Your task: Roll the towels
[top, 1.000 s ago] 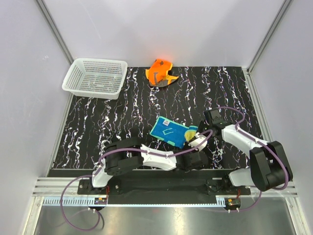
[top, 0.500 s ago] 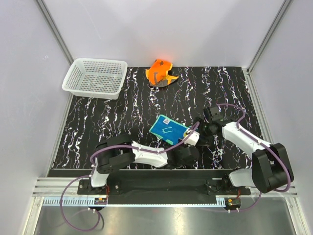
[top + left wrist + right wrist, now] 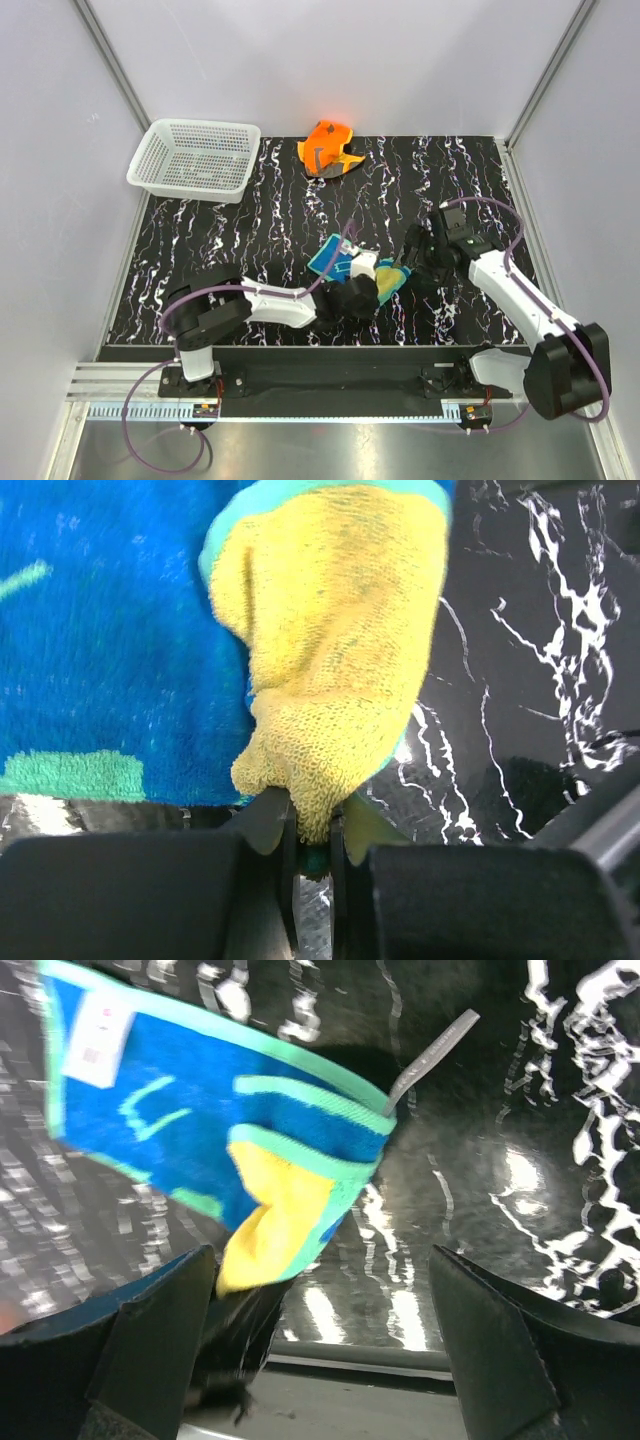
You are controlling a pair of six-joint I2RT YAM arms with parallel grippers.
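Observation:
The yellow towel with the teal-blue back (image 3: 335, 258) lies bunched near the front middle of the mat. My left gripper (image 3: 374, 289) is shut on its yellow corner. In the left wrist view that corner (image 3: 340, 630) is pinched between the jaws of the left gripper (image 3: 310, 828), with the blue side (image 3: 100, 630) spread to the left. My right gripper (image 3: 413, 271) stands open just right of the towel. Its wrist view shows the towel (image 3: 200, 1130) ahead of the right gripper (image 3: 325, 1330), touching neither finger. The orange towel (image 3: 328, 148) lies crumpled at the mat's far edge.
A white mesh basket (image 3: 195, 158) sits at the far left corner. A grey tag loop (image 3: 430, 1055) sticks out of the towel's edge. The black marbled mat (image 3: 470, 180) is bounded by grey walls, with a rail at the front.
My right gripper has let go of the yellow corner, opened wide and drawn back to the right. The left gripper has barely moved and holds the corner.

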